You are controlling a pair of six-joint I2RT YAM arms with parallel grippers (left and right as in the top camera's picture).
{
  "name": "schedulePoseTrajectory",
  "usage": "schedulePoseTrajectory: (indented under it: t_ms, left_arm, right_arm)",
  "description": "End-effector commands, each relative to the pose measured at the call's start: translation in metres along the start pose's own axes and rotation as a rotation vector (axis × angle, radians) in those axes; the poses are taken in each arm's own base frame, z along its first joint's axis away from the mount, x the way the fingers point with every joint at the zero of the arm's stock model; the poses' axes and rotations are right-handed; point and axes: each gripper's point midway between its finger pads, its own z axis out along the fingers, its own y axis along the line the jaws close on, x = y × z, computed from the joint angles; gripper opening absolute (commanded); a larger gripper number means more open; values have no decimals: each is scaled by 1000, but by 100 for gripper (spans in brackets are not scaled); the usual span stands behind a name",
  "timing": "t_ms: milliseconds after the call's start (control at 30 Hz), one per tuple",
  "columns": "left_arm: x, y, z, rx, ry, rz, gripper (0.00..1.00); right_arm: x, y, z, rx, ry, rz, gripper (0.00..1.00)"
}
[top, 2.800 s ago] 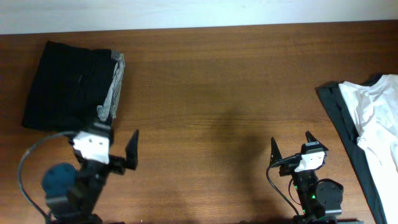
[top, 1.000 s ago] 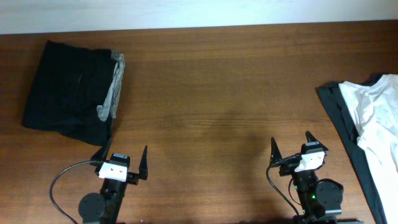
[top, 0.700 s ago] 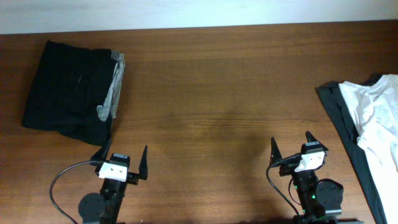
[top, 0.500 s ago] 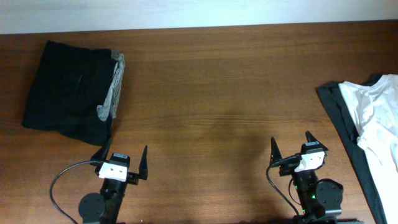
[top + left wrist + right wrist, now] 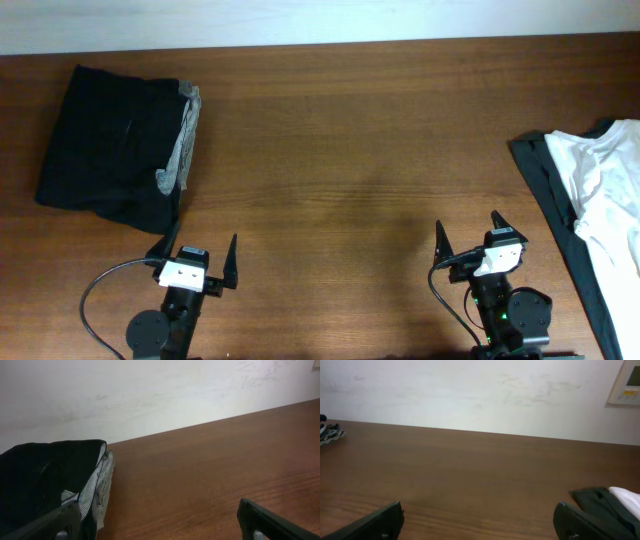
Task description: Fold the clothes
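A folded stack with the black shorts [image 5: 110,145] on top lies at the table's far left. A grey striped garment [image 5: 180,150] shows along the stack's right edge. The stack also shows in the left wrist view [image 5: 40,480]. A white shirt [image 5: 610,190] lies on a dark grey garment [image 5: 550,200] at the right edge; the dark garment's corner shows in the right wrist view [image 5: 600,500]. My left gripper [image 5: 196,255] is open and empty at the front, just below the stack. My right gripper [image 5: 468,235] is open and empty at the front right.
The brown wooden table [image 5: 350,150] stretches between the two piles. A white wall [image 5: 470,395] runs behind its far edge, with a small white panel [image 5: 627,382] on it at the right.
The left arm has come down just below the black stack and now stands still. The right arm has not moved.
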Motion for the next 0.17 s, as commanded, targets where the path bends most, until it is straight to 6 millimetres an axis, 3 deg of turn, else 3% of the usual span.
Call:
schedulePoseTrajectory:
  t_ms: [0, 133]
  left_arm:
    - [2, 0, 0, -5, -2, 14, 99]
    - [2, 0, 0, -5, -2, 14, 99]
  right_arm:
    - [2, 0, 0, -3, -1, -6, 99]
    - [2, 0, 0, -3, -1, -6, 99]
